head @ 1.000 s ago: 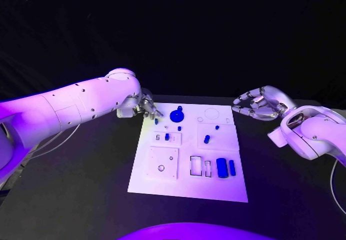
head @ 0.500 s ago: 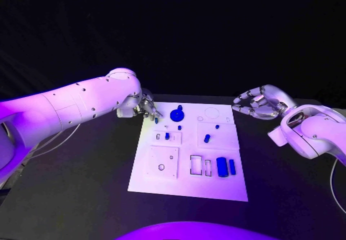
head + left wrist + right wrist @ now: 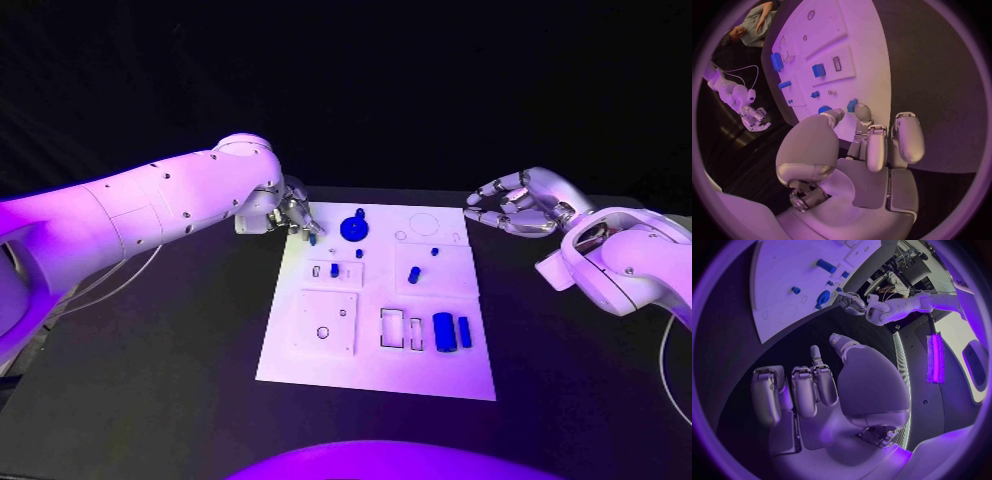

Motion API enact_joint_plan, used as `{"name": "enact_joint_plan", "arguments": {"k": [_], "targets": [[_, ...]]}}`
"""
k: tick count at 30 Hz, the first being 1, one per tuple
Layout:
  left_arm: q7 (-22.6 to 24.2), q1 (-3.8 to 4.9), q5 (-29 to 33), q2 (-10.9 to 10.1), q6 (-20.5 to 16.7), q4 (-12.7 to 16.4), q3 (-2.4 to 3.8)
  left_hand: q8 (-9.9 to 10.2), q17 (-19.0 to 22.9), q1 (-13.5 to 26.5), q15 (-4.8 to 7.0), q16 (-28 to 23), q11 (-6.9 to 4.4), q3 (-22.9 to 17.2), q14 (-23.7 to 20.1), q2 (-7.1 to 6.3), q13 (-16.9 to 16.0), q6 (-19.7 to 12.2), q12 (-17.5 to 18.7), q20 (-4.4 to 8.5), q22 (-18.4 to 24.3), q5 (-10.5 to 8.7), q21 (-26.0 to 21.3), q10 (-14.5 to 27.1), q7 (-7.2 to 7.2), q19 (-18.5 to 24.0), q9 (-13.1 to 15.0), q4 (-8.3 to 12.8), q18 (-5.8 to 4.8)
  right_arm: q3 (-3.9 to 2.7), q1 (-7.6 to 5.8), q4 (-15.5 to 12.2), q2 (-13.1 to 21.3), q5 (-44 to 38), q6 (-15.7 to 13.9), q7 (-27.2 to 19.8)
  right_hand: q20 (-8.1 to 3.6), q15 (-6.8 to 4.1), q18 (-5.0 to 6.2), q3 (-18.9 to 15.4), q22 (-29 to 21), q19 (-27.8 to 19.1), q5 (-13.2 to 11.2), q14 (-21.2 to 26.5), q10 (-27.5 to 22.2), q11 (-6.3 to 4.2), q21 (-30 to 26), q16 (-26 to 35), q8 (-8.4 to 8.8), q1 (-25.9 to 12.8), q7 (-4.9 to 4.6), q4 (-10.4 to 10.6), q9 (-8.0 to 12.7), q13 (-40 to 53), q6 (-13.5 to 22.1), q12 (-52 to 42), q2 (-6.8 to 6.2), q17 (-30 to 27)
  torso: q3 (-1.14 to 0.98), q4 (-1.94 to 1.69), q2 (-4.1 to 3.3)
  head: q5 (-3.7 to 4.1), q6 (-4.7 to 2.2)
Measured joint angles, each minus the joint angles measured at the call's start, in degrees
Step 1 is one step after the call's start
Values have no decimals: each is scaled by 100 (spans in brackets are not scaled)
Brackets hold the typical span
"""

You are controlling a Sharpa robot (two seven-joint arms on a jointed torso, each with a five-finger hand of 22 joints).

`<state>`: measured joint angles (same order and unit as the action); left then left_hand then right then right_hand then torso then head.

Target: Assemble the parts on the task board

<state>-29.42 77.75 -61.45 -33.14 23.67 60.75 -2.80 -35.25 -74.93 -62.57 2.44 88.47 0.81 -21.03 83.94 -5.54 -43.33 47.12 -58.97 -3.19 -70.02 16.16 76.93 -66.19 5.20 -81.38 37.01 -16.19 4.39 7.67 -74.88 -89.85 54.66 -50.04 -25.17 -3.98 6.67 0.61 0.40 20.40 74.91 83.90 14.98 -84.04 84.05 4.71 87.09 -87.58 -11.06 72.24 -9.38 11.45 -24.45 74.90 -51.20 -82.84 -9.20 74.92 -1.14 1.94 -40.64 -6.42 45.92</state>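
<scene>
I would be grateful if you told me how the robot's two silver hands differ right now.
The left hand reaches over the white task board's far left corner, close to a small blue part; the right hand hovers over black table beside the board, fingers curled on nothing. Both are silver.

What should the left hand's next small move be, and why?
Probably close the left hand on the small blue part. Its fingertips seem to be still apart around that part at the board's far left edge, while the right hand hangs off the board's far right corner, holding nothing.
</scene>
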Motion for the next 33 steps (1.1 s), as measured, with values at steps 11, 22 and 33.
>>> {"name": "enact_joint_plan", "arguments": {"k": [11, 22, 33], "targets": [[0, 0, 74, -3, 21, -4, 0, -66, 0, -193, 34, 0, -30, -51, 10, 38, -8, 51, -5, 22, -12, 0, 0, -29, -51, -22, 15, 16, 0, 0, 1, 5, -5, 0, 3, 0, 0, 0, 0, 0, -1, 0, 0, 0, 0, 0, 0, 0, 0, 0, 0, 0, 1, 0, 0, 0, 0, -1, 1, 1, 3, 5, 6], [0, 0, 108, -5, 21, -4, 1, -180, 1, -922, 63, 0, -46, -893, 22, 81, 74, -4, -5, 43, -35, -18, 22, -50, -80, -43, 23, 459, -1, -2, 3, 6, -7, 0, 4, -3, 0, 0, 0, 0, -1, 0, 0, 0, 0, 0, 0, 0, 0, 0, 0, 0, -5, 5, 0, 0, 0, -1, 3, 4, -1, 16, 16], [4, 0, 168, -59, -2, 29, 0, -448, 1, -939, 63, 21, -48, -1389, 21, -95, 132, -66, 23, 43, -77, 4, 42, -72, -19, -43, 185, 340, -1, -1, 4, 6, -9, 0, 4, -8, 0, 0, 0, 0, 3, 0, 0, 0, 0, 0, 0, 0, -8, 0, 0, 0, -5, 4, 0, 0, 0, -2, 3, 4, 0, 18, 24]]}}
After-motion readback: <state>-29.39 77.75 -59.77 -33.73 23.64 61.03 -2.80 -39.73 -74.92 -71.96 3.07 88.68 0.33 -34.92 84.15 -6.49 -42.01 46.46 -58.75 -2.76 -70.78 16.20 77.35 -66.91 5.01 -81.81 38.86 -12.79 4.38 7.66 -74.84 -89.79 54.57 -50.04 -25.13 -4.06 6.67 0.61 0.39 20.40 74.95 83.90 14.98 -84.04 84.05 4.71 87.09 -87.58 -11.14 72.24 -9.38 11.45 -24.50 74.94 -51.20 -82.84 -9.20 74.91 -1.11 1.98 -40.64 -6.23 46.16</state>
